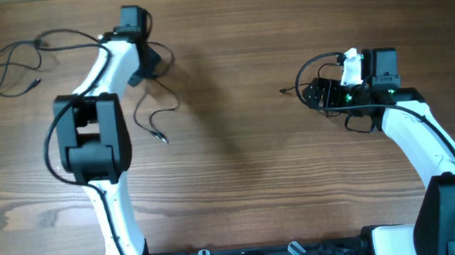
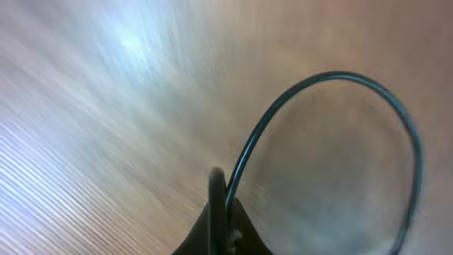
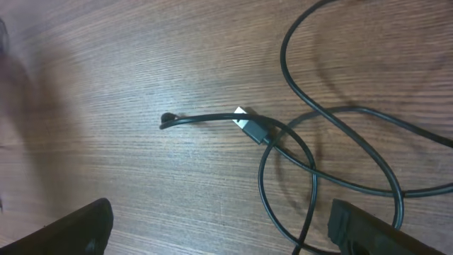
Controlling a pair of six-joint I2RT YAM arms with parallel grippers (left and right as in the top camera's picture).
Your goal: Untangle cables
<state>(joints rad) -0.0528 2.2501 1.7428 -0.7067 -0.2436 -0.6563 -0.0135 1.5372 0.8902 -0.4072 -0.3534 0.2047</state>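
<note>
Above the wood table [image 1: 239,183], left hand [image 2: 218,188] pinches a cable loop [image 2: 325,76]; right hand [image 3: 219,237] hangs open.

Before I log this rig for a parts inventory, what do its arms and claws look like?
The left arm and right arm are alike: white rounded links between boxy black joint housings, with black wires along them. Green lights glow at the right wrist. The left claw and right claw have black fingers.
</note>
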